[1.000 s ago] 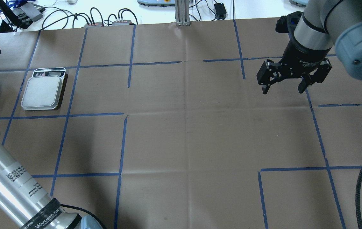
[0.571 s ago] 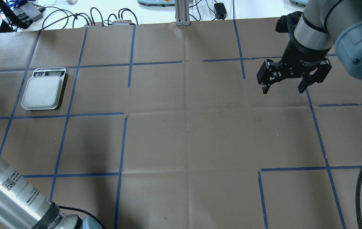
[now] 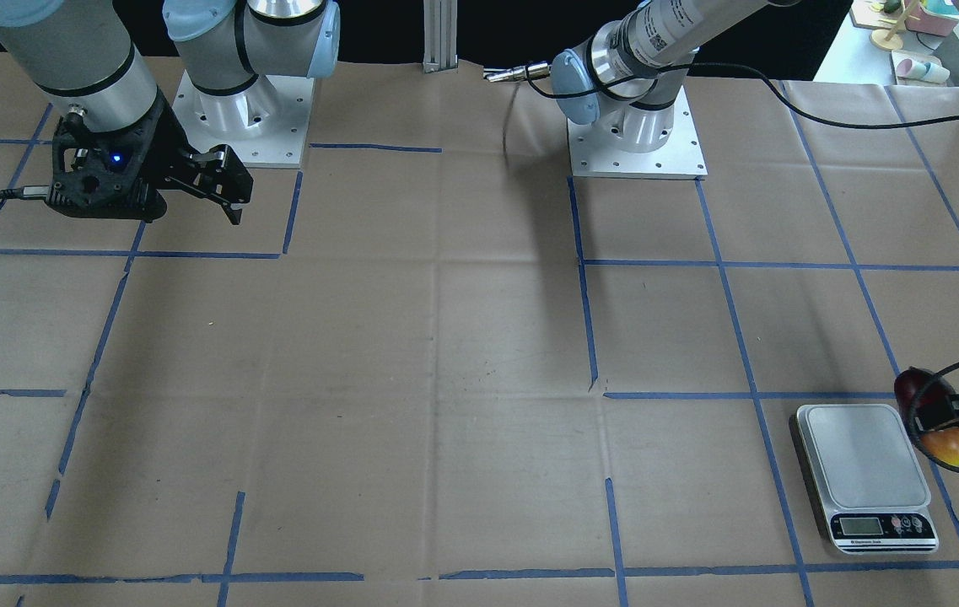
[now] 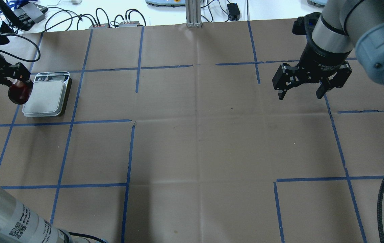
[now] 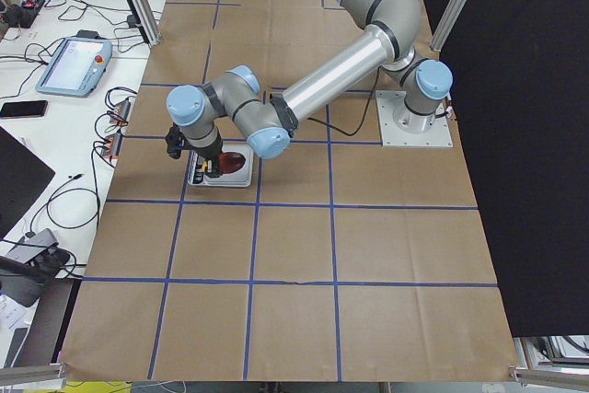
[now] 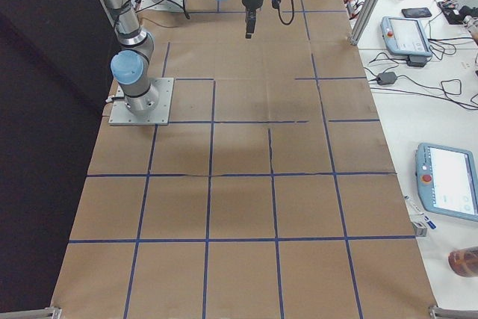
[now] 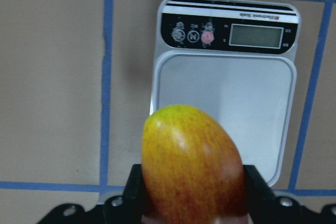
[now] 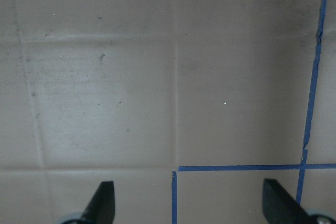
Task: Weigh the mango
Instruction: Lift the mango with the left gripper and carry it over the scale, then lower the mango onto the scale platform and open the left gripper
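the left gripper [image 4: 17, 84], clamped on the glossy red-and-yellow oval mango [image 7: 191, 161], had travelled inward to the edge of the white digital scale [image 4: 46, 99]; lowering remained. the right gripper [image 4: 300, 91] hung open, idle.

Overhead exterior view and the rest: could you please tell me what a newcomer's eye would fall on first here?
The red-and-yellow mango stands out first, clamped in the left gripper at the edge of the white scale on the robot's far left, not yet set on its platform. Next comes the right gripper, open and hovering over bare brown paper.
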You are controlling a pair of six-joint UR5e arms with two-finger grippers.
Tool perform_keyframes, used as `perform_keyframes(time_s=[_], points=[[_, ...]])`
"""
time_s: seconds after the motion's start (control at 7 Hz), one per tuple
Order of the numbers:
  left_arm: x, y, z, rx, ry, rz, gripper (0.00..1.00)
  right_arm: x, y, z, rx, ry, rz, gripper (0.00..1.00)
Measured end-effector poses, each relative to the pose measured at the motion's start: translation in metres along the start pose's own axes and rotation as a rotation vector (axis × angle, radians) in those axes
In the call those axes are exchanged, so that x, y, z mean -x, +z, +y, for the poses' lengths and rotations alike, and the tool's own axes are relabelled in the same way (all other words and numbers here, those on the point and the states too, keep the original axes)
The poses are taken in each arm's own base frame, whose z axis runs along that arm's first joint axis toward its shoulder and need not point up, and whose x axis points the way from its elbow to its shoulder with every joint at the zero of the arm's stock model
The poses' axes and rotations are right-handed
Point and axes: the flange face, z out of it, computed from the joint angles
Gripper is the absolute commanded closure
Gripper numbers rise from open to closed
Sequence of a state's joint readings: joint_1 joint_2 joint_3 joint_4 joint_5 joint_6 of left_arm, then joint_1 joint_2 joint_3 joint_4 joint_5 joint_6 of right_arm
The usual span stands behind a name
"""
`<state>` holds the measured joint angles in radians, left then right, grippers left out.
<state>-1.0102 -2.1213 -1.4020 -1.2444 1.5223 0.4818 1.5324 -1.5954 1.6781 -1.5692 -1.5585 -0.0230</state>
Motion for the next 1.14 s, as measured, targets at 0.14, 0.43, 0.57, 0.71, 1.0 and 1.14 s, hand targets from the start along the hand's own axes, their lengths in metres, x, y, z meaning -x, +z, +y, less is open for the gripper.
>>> perform_keyframes(time_s=[0.14,0.43,0.57,0.71,1.0,1.14], points=[[-0.003,0.017,-0.001,-0.002,-0.003,-0.002,0.6,0.0,0.0,0.0,0.0,0.0,0.0,0.0],[-0.004,0.036,-0.01,-0.01,0.001,-0.004,0.58,0.0,0.0,0.0,0.0,0.0,0.0,0.0],[-0.006,0.038,-0.016,-0.035,0.008,-0.014,0.57,0.0,0.0,0.0,0.0,0.0,0.0,0.0],[-0.007,0.039,-0.022,-0.061,0.013,-0.025,0.15,0.0,0.0,0.0,0.0,0.0,0.0,0.0],[-0.011,0.039,-0.027,-0.087,0.006,-0.031,0.0,0.0,0.0,0.0,0.0,0.0,0.0,0.0],[-0.016,0.033,-0.029,-0.106,0.001,-0.037,0.0,0.0,0.0,0.0,0.0,0.0,0.0,0.0]])
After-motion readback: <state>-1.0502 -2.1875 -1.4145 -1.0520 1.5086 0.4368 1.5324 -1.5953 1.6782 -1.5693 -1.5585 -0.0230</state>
